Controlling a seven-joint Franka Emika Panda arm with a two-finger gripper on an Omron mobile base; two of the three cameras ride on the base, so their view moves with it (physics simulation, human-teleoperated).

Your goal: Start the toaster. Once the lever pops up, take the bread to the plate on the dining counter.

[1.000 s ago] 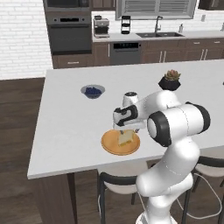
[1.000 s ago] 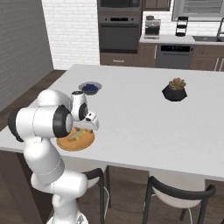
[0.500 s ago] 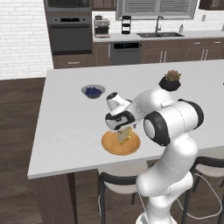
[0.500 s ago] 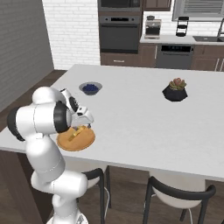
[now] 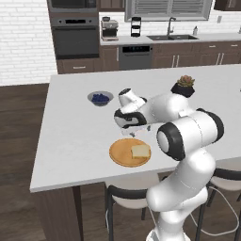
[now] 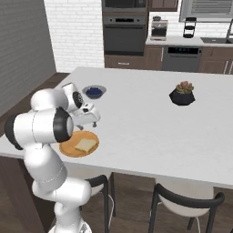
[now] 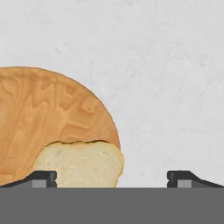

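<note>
Bread (image 5: 140, 151) lying flat on the round wooden plate (image 5: 123, 154), near the front edge of the white tabletop (image 5: 75, 132), gripper (image 7: 112, 178) released and empty just above, fingertips wide apart, slice's lower edge cut off in hand view, berry bowl (image 5: 100, 98) beyond

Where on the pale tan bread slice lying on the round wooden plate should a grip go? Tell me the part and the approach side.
Take the pale tan squarish bread slice by two opposite crust edges, coming straight down from above. It lies flat on the round orange-tan wooden plate, so its faces cannot be pinched, but its thin sides stand exposed. The open claw hangs just above it.
</note>
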